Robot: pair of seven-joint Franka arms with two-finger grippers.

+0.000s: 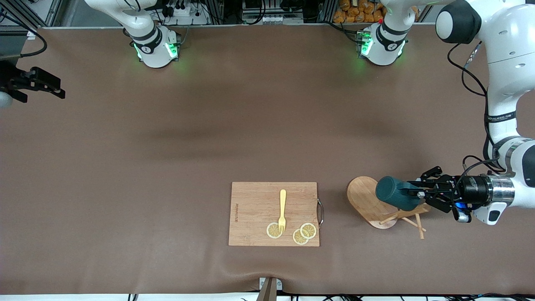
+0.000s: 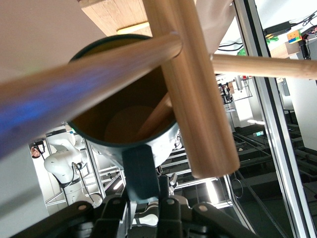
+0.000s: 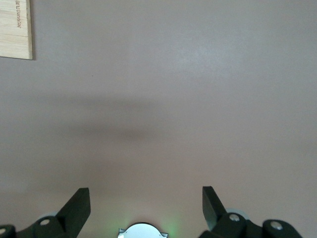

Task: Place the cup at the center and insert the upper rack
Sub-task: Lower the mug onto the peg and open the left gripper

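Note:
The dark teal cup [image 1: 395, 195] is tilted bottom-up over a peg of the bamboo upper rack [image 1: 368, 202], which stands upright near the left arm's end of the table, its pegs [image 1: 411, 221] sticking out toward the front camera. My left gripper [image 1: 411, 193] is shut on the cup's handle [image 2: 141, 168]. In the left wrist view the cup's tan inside [image 2: 119, 124] faces me, one peg [image 2: 154, 118] reaches into it, and the rack's post [image 2: 198, 89] crosses its rim. My right gripper [image 1: 48, 85] waits open and empty at the right arm's end of the table; its wrist view [image 3: 146, 196] shows mostly bare table cover.
A rectangular wooden cutting board [image 1: 255, 209] lies beside the rack toward the right arm's end, bearing a yellow fork [image 1: 282, 209] and three lemon slices [image 1: 303, 234]. Its corner shows in the right wrist view [image 3: 15, 27]. The brown table cover [image 1: 250, 125] spreads across the middle.

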